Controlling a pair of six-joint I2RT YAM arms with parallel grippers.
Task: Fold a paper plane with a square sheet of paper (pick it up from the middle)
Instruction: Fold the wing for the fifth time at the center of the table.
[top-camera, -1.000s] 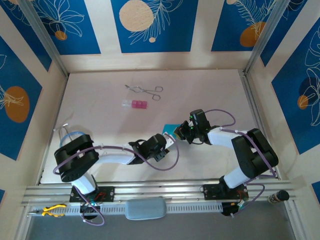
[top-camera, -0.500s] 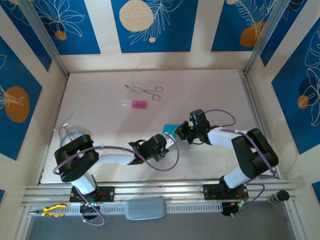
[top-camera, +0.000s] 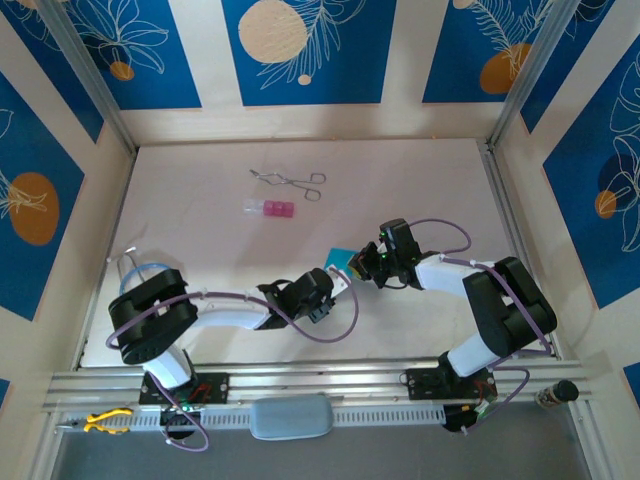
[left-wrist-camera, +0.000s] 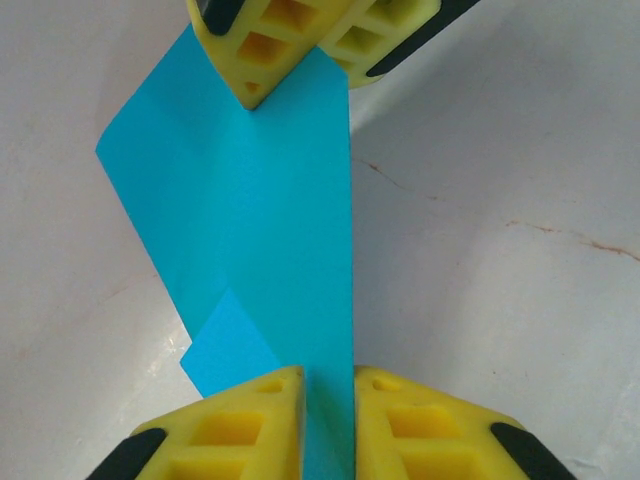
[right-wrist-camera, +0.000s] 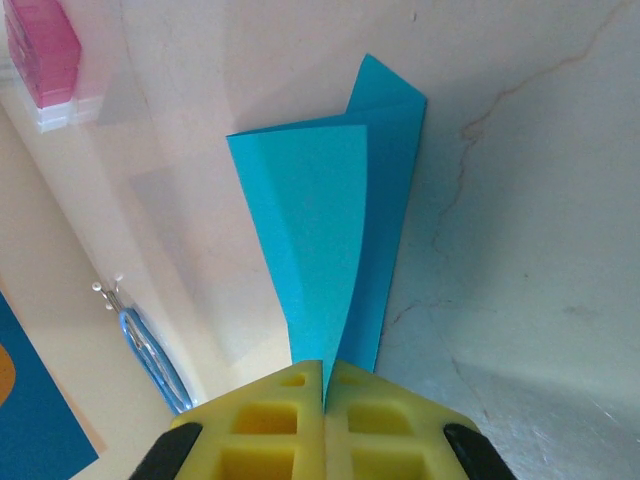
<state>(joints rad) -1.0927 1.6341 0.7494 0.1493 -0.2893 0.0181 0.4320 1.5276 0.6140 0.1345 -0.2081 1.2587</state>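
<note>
Looking down from the top camera, I see both arms bent inward so that their wrists meet over the near middle of the table (top-camera: 200, 220). Between them lies the paper plane (left-wrist-camera: 260, 230), cyan-blue and partly folded, with only a corner of it peeking out beside the two wrists in that overhead view.

From the right wrist camera, the right gripper (right-wrist-camera: 324, 368) is clenched tight on the narrow pointed end of the paper plane. The yellow fingers meet with no gap, and the paper fans out from them as a wedge. One flap is raised along a crease and a second layer lies under it on the table.

From the left wrist camera, the left gripper (left-wrist-camera: 330, 375) sits at the opposite end. Its two yellow fingers stand a little apart, with a strip of the paper running down into the gap between them. The strip's straight right edge lies against the right finger's inner face. I cannot tell whether the pads actually press on the paper. A small folded corner sticks out just beyond the left finger.

Farther back on the table, well apart from the arms, rest the metal forceps (top-camera: 290, 181). The small pink block (top-camera: 272, 208) is just in front of them.
</note>
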